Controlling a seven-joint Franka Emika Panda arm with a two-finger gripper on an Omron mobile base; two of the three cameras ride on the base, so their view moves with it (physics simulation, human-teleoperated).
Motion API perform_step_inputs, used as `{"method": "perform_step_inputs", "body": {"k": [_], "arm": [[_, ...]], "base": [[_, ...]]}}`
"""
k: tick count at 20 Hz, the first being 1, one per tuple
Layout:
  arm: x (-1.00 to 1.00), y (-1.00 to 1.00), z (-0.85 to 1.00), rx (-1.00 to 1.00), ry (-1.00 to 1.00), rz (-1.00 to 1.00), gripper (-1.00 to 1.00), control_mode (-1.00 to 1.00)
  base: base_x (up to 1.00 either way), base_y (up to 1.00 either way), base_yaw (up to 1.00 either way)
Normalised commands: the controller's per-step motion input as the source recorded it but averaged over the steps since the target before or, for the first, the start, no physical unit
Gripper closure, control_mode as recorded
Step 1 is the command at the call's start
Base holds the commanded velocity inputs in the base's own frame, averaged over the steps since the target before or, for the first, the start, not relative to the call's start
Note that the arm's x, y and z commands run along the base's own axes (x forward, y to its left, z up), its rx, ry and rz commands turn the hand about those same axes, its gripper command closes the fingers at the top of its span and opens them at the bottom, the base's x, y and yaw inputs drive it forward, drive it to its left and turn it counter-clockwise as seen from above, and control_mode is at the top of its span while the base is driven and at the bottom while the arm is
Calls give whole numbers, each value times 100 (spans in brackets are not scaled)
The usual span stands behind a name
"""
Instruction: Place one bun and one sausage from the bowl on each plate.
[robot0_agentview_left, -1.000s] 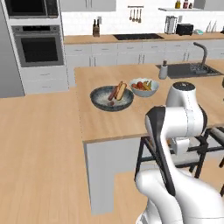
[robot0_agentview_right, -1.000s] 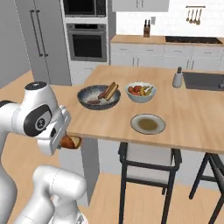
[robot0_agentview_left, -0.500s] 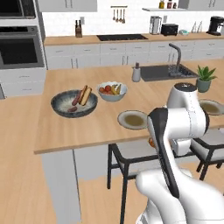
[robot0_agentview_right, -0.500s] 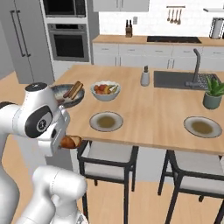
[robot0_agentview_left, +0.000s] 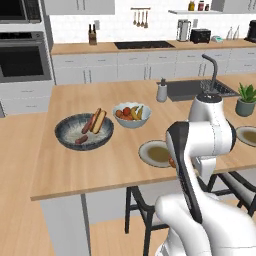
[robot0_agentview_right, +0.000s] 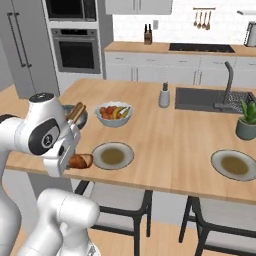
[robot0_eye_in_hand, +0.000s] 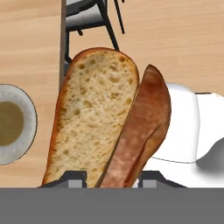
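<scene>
My gripper (robot0_eye_in_hand: 111, 178) is shut on a split brown bun (robot0_eye_in_hand: 98, 118), whose cut face and crust loom close in the hand view. In the right base view the bun (robot0_agentview_right: 82, 160) hangs at the counter's near edge, just left of the nearer plate (robot0_agentview_right: 113, 155). That plate (robot0_agentview_left: 156, 153) has a grey rim and an olive centre, and its edge (robot0_eye_in_hand: 11, 124) shows right of the bun. A second plate (robot0_agentview_right: 235, 165) lies far right. The dark ribbed bowl (robot0_agentview_left: 84, 131) holds sausages (robot0_agentview_left: 91, 122) and a bun, and my arm partly hides it (robot0_agentview_right: 80, 116).
A white fruit bowl (robot0_agentview_left: 131, 114) stands behind the near plate. A grey shaker (robot0_agentview_left: 161, 91), the sink (robot0_agentview_left: 197, 89) with its tap, and a potted plant (robot0_agentview_right: 247, 120) occupy the right side. Stools (robot0_agentview_right: 117, 210) stand under the counter's near edge.
The base has driven to the right, so the whole scene has slid left and both plates have come into view. The bun stays in my gripper.
</scene>
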Motion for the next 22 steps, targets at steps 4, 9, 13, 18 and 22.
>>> {"method": "perform_step_inputs", "body": {"k": [4,9,13,18,22], "arm": [[0,0,0,0,0,0,100,100],[0,0,0,0,0,0,100,100],[18,-4,1,0,1,3,100,-100],[82,-35,10,0,2,38,100,-100],[99,-44,0,2,4,49,100,-100]], "base": [[42,-2,8],[2,0,0],[0,0,0],[0,0,0],[0,0,0]]}}
